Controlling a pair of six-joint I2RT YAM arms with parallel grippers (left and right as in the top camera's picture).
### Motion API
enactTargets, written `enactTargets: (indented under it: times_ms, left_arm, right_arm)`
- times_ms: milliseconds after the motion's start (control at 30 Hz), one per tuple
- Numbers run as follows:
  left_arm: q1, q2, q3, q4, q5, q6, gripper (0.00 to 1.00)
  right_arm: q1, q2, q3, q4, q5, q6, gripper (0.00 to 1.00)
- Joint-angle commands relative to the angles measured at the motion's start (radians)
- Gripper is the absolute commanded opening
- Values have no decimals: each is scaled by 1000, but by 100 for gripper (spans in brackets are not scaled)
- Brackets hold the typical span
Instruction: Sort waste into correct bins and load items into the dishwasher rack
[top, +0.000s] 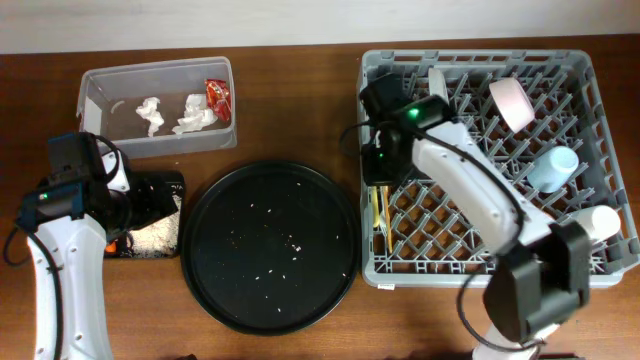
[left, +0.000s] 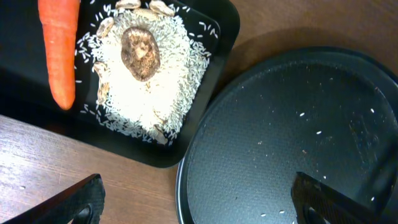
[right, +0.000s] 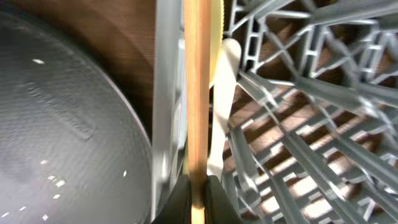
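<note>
**Operator:** Where was my right gripper (right: 198, 188)?

**Observer:** You had it at the left edge of the rack (top: 470, 272), pinched tight on a thin tan utensil (right: 195, 93) that ran along the rack wall. A yellow utensil (right: 217, 37) and a white utensil (right: 221, 112) lay just behind it.

**Operator:** And my left gripper (left: 196, 190)?

**Observer:** You held it spread wide with nothing between the fingers, above the spot where the black tray (left: 214, 37) sat just beside the round tray (left: 298, 124).

**Operator:** Where was the waste?

**Observer:** The rice (left: 155, 99) was heaped in the black tray with the brown lump (left: 140, 53) on top and the carrot (left: 59, 50) alongside. The napkins (top: 150, 112) and red wrapper (top: 217, 95) lay in the tub (top: 88, 90). A few grains dotted the round tray.

**Operator:** And the dishes?

**Observer:** The pink bowl (top: 512, 103), blue cup (top: 553, 168) and white cup (top: 600, 222) sat in the rack, on its right side.
</note>
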Motion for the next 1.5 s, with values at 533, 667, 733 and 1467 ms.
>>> enactTargets:
  times_ms: [533,667,733,1467]
  left_arm:
    - [-319,11,92,-201,-24,177,99]
    - [-298,-151,6,-132,-20,155,99]
    - [-298,-411,-156,-7,-20,151,99]
    - [-298,-838,-284,43,-14,99,99]
  right_arm:
    - [-372,-221,220,-263,-171,-312,99]
    - [-383,-473,-4,-97,-177,-340,98]
    - [-382,-779,-324,134,-150,-340,98]
    - [-381,-1874,-1360,846,-43,-434,98]
